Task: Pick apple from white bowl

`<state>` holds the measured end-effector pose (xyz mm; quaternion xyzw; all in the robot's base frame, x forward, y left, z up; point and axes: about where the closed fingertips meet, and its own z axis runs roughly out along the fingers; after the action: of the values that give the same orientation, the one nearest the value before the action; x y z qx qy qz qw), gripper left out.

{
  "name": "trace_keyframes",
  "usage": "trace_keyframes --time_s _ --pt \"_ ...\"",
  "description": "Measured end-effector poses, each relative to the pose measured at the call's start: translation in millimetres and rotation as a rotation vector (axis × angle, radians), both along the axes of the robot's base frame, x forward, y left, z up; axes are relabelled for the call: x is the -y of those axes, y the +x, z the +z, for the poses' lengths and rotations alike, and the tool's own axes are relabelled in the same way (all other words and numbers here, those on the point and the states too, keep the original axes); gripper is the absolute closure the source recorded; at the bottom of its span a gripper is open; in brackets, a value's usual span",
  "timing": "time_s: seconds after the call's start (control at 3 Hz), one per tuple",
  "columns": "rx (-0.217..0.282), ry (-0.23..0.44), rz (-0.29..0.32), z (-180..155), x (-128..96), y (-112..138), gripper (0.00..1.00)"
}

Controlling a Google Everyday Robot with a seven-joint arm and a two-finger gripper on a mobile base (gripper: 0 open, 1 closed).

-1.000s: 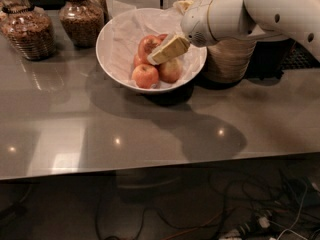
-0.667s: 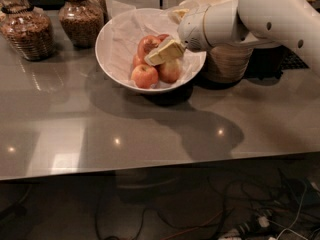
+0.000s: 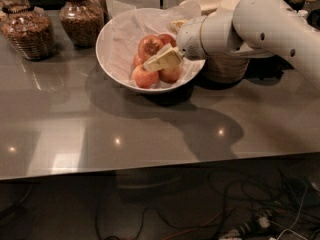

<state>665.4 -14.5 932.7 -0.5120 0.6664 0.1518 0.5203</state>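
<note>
white bowl (image 3: 114,43): paper-lined, upright | apples (image 3: 150,45): inside | tool (image 3: 156,64): over apples

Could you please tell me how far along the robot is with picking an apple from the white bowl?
Done: the move to the bowl. The claw is at the white bowl, just over the apples. In hand: the reach down to the apples; no apple is gripped yet. Left: gripping an apple and lifting it clear, since every apple in view lies in the bowl.

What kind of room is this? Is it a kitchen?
Probably a kitchen or snack counter: glass jars of dry food stand on a gray countertop, and the robot's hand hangs over apples in the white bowl.
</note>
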Motion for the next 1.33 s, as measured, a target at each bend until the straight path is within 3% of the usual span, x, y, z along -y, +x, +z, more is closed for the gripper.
trace_keyframes --time_s 0.67,1.33 --pt "-0.023 0.021 0.007 -14.0 -8.6 9.5 0.24" --pt "-0.037 0.034 0.034 -23.8 -24.5 26.5 0.32"
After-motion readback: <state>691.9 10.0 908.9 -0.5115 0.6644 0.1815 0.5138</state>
